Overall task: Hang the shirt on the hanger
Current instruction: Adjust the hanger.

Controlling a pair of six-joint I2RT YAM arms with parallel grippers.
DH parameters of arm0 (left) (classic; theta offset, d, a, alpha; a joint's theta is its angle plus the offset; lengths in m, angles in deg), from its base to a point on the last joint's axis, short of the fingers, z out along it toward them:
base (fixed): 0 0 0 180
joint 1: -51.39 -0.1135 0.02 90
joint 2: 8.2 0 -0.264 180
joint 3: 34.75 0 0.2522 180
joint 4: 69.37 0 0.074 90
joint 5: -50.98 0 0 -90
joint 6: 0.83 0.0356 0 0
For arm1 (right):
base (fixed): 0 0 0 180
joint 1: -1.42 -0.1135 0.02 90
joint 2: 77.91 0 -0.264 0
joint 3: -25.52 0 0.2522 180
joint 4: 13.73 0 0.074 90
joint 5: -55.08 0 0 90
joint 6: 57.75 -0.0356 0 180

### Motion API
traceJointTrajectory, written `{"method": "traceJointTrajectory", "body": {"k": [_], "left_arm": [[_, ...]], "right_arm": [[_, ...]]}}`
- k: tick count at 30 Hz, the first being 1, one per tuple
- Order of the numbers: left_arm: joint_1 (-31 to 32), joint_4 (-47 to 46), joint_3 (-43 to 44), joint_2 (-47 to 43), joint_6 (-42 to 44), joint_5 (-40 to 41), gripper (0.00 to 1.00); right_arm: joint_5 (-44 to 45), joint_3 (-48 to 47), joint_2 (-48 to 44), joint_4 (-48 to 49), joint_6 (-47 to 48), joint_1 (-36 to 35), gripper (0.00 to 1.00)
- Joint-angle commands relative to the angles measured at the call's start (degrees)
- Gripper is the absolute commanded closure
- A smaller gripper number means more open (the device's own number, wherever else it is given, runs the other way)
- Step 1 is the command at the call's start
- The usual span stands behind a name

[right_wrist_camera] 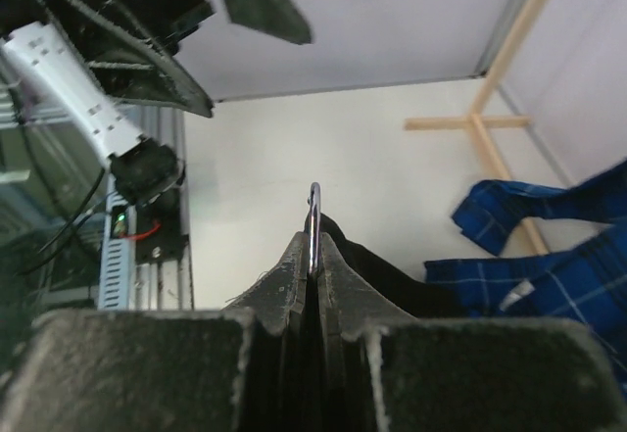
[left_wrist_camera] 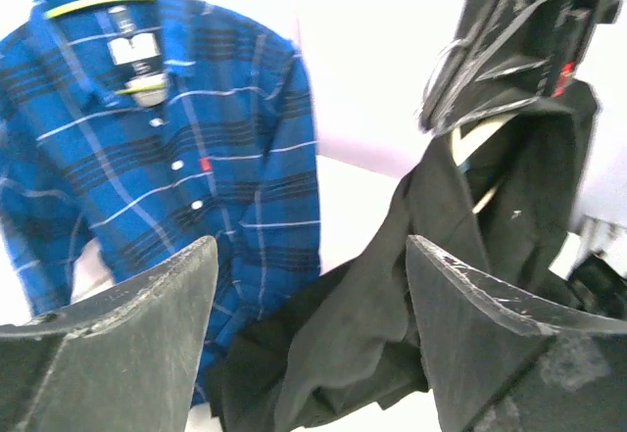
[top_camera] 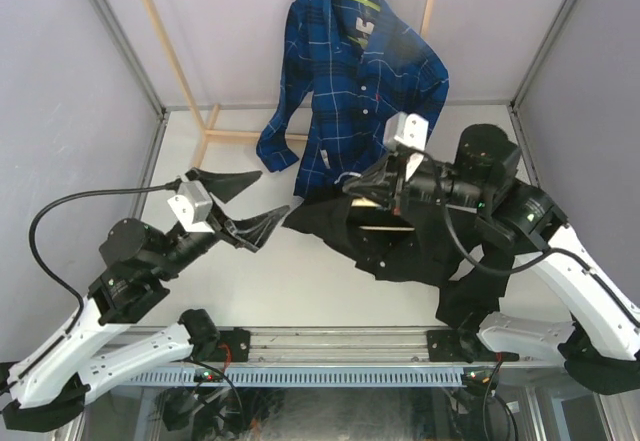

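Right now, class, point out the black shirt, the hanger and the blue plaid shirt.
black shirt (top_camera: 400, 251), top view, its front panel.
hanger (right_wrist_camera: 313, 212), right wrist view, its metal hook.
blue plaid shirt (top_camera: 345, 101), top view, its chest.

Bright, even light fell from above and left only soft shadows on the bench (top_camera: 300, 291). The shirt (top_camera: 400, 251) read as a black mass with no detail. The left wrist view was soft, its white background blown out, and the plaid shirt (left_wrist_camera: 147, 158) looked slightly blurred.
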Motion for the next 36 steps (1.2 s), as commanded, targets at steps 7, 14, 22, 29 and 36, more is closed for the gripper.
{"method": "traceJointTrajectory", "body": {"k": [7, 14, 22, 29, 36], "left_arm": [[-0.2, 4.4, 11.0, 9.5, 2.5, -25.8, 0.25], [-0.2, 3.2, 12.4, 12.3, -0.7, -33.8, 0.29], [-0.2, 2.4, 13.2, 13.9, -3.4, -38.0, 0.39], [-0.2, 2.8, 12.8, 15.0, -3.8, -39.2, 0.5], [-0.2, 3.7, 12.6, 15.4, -3.3, -39.0, 0.61]], "right_arm": [[-0.5, 3.7, -0.7, 5.2, 5.4, -7.7, 1.0], [-3.6, 5.4, -0.8, 2.6, 11.8, -11.1, 1.0], [-3.0, 6.4, -0.5, 0.2, 16.6, -14.9, 1.0], [-2.1, 6.4, -0.7, 0.1, 16.9, -16.1, 1.0], [-1.4, 6.4, -0.6, -0.4, 17.4, -17.1, 1.0]]}}
